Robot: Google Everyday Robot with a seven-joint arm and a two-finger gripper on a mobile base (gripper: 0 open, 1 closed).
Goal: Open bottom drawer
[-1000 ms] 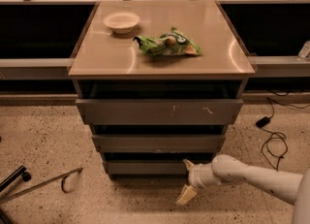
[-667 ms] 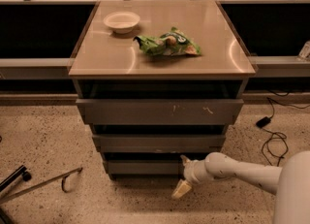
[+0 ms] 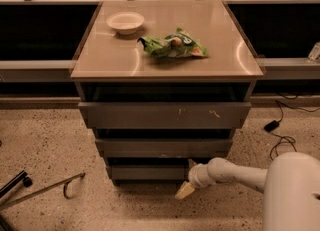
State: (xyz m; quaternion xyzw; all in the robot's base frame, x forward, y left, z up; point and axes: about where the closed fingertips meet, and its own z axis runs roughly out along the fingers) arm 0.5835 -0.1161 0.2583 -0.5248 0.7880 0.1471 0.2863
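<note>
The bottom drawer is the lowest and narrowest of three grey metal fronts in the cabinet, plain and without a handle. My gripper is at the end of the white arm that comes in from the lower right. It sits at the drawer's right end, close to the floor. One pale finger points down and left below the drawer front. The other finger seems to reach up against the drawer's right edge.
Above are the middle drawer and the wide scratched top drawer. On the cabinet top lie a white bowl and a green snack bag. A metal stand's legs lie on the floor left. Cables lie at the right.
The arm has moved left, bringing the gripper closer to the bottom drawer's right end. The drawers have not moved.
</note>
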